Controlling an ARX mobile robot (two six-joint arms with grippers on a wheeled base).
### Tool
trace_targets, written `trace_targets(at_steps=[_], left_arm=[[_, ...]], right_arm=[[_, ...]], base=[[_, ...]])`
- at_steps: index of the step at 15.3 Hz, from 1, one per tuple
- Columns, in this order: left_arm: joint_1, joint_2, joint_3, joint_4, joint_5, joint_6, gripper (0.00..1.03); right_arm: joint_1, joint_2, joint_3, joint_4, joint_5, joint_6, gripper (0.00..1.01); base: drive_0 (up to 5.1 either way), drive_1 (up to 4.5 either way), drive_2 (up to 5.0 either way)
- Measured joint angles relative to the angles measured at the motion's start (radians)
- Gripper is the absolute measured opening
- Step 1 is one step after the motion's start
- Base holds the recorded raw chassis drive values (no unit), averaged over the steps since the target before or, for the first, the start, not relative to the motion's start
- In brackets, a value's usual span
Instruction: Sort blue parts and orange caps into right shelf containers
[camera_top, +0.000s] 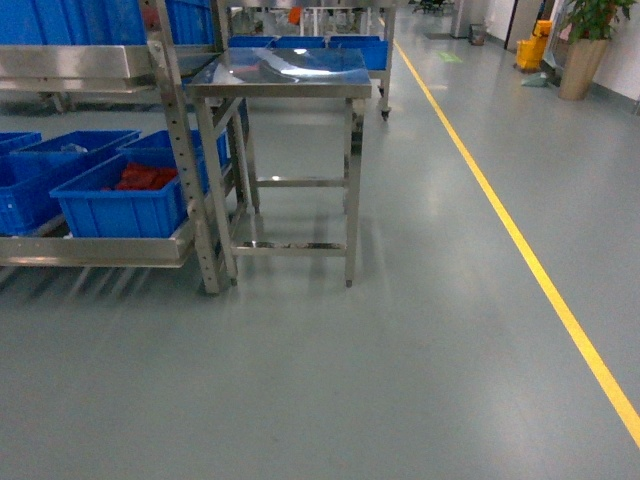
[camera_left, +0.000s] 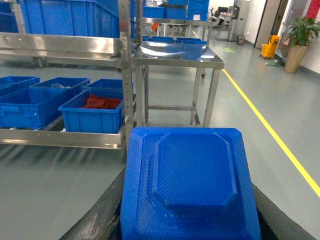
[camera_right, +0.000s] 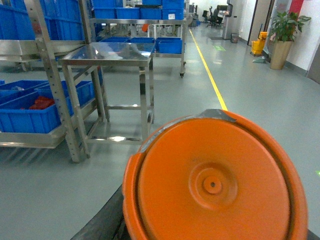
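Observation:
A blue part (camera_left: 192, 185), a flat moulded piece with a raised eight-sided centre, fills the lower left wrist view. My left gripper (camera_left: 189, 231) is shut on it, with dark fingers (camera_left: 100, 220) showing at both sides. In the right wrist view a round orange cap (camera_right: 215, 185) sits in my right gripper (camera_right: 215, 233), which is shut on it. Bright-blue containers (camera_top: 130, 200) stand on the low shelf at the left of the head view. The nearest one holds red-orange pieces (camera_top: 146, 177). Neither gripper shows in the head view.
A steel shelf rack (camera_top: 185, 150) stands left, with more blue crates (camera_top: 60, 20) on its upper level. Beside it is a bare steel table (camera_top: 285, 75). A yellow floor line (camera_top: 520, 240) runs along the right. A potted plant (camera_top: 585, 45) stands far right.

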Motion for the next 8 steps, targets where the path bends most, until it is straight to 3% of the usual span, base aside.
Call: trace_targets(at_steps=[8], left_arm=[[0.0,0.0,0.0,-0.001,0.001,0.0,0.41]], right_arm=[[0.0,0.0,0.0,0.001,0.0,0.0,0.43]], base=[[0.1,4.28,-4.2]])
